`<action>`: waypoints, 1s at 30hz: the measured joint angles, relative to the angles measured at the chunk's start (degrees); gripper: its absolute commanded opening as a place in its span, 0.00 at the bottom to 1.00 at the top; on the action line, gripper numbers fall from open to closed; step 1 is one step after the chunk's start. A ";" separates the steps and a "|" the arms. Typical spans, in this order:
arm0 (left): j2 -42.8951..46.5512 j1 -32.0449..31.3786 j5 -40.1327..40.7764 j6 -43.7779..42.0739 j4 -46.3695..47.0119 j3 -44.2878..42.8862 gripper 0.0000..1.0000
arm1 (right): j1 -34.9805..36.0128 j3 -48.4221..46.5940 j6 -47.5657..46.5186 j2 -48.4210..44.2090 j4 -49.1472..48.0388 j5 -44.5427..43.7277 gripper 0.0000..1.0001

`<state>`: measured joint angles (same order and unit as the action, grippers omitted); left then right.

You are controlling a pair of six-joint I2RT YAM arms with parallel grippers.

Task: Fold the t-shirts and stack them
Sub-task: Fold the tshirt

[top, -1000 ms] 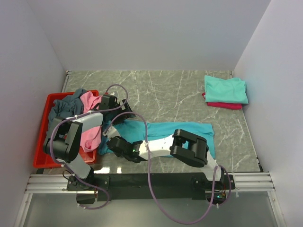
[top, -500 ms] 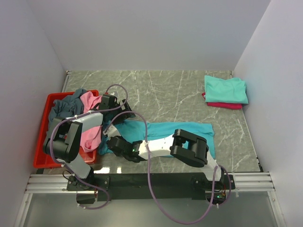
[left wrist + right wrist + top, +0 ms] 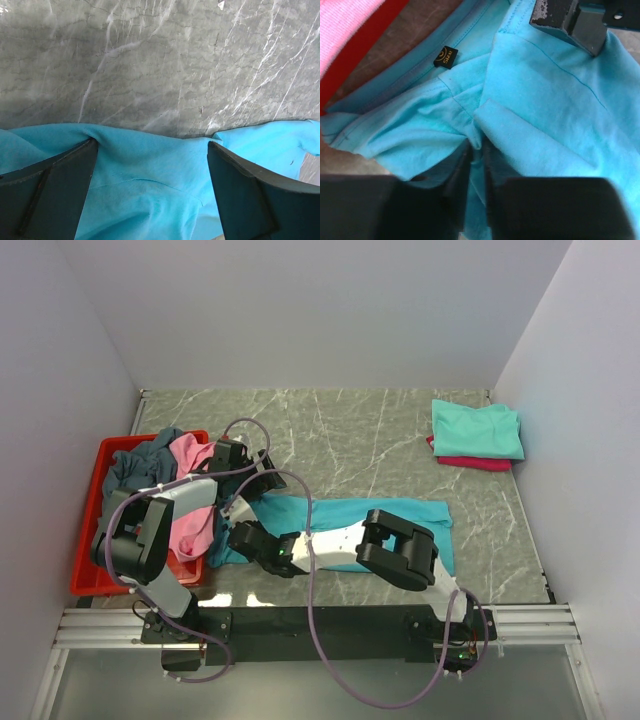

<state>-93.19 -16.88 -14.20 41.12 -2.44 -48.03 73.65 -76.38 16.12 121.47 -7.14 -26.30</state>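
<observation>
A bright turquoise t-shirt (image 3: 400, 520) lies spread along the table's near side. My right gripper (image 3: 240, 533) is at its left end and is shut on a pinched fold of it (image 3: 476, 150), near the collar label (image 3: 445, 56). My left gripper (image 3: 256, 483) hovers just behind, jaws wide open (image 3: 152, 144), with the shirt's far edge (image 3: 150, 170) lying between the fingers. A pink shirt (image 3: 190, 525) and a slate-grey shirt (image 3: 135, 465) sit in the tray. A folded mint-green shirt (image 3: 478, 428) rests on a crimson one (image 3: 470, 464) at the back right.
The red plastic tray (image 3: 85, 540) stands at the left, close to both grippers; its rim (image 3: 370, 45) shows in the right wrist view. White walls close in the table on the left, back and right. Grey marble tabletop (image 3: 360, 440) lies behind the turquoise shirt.
My right gripper has shifted slightly away from the near edge. The left gripper has barely moved.
</observation>
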 measured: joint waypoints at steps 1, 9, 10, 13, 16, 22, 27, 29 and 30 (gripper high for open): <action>0.00 0.00 0.00 0.00 0.00 0.00 0.97 | -0.04 -0.11 -0.15 0.20 -0.07 0.04 0.17; 0.02 0.33 -0.11 0.00 -0.17 0.00 0.97 | -0.17 -0.24 -0.61 0.22 0.17 1.18 0.03; 0.04 0.35 -0.11 0.00 -0.22 0.00 0.97 | -0.20 -0.24 -0.59 0.02 0.63 1.62 0.02; 0.04 0.48 -0.15 0.00 -0.31 0.00 0.97 | -0.20 -0.22 -0.57 -1.07 2.86 3.69 0.03; 0.04 0.57 -0.33 0.00 -0.35 0.00 0.97 | -0.20 -0.57 -0.48 -2.23 5.55 6.58 0.03; 0.04 0.63 -0.48 -0.04 -0.39 0.00 0.97 | -0.20 -3.91 0.33 -2.38 11.17 12.79 0.05; 0.02 0.70 -0.48 -0.07 -0.42 0.00 0.97 | -0.20 -3.91 0.83 -2.45 12.90 16.46 0.24; 0.04 0.70 -0.46 -0.07 -0.42 0.00 0.97 | -0.20 -3.69 0.92 -2.82 13.20 17.44 0.36; 0.04 0.70 -0.46 -0.07 -0.42 0.00 0.97 | -0.20 -3.26 1.07 -3.39 13.20 17.79 0.39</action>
<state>-93.14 -16.19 -14.66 41.06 -2.85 -48.03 73.45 -79.64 17.19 118.08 6.07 -8.51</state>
